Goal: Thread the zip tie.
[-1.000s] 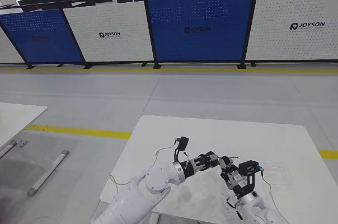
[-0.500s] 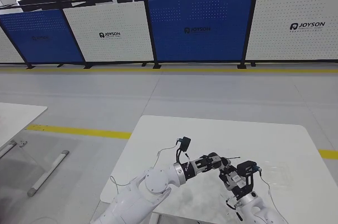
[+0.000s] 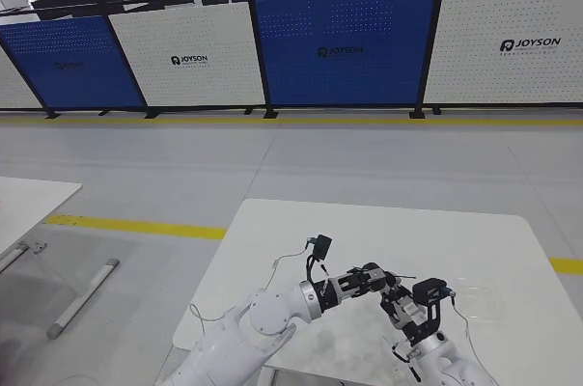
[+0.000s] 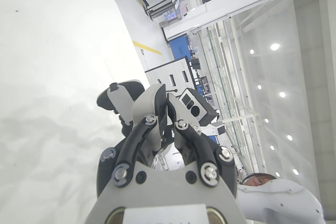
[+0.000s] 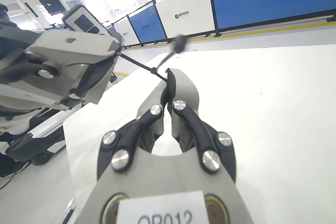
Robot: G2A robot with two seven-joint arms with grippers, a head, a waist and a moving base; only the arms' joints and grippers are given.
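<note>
White counter (image 3: 301,241) lay below me, with a clear tray (image 3: 480,299) on it near my right arm; I could not tell what it held. Above the counter, my left fingers (image 4: 147,109) and right fingers (image 5: 183,88) were both clenched on the black zip tie (image 5: 136,63), which was stretched between them. I judged the threading underway; pulling through seemed left.
</note>
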